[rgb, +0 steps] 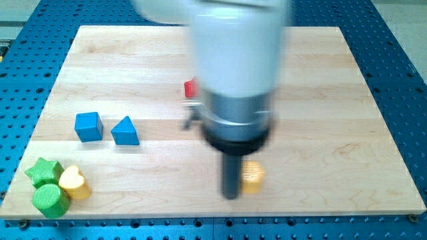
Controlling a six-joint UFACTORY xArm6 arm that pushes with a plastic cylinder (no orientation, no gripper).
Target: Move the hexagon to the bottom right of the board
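A yellow hexagon block (253,177) lies below the middle of the wooden board (333,100). My tip (231,195) is just to the hexagon's left, touching or nearly touching its side. The arm's white and grey body (237,73) is blurred and hides the board's upper middle.
A red block (191,88) peeks out at the arm's left edge; its shape is hidden. A blue cube (88,126) and a blue triangle (125,131) sit at the left. A green star (44,171), a yellow heart (74,182) and a green cylinder (51,200) cluster at the bottom left corner.
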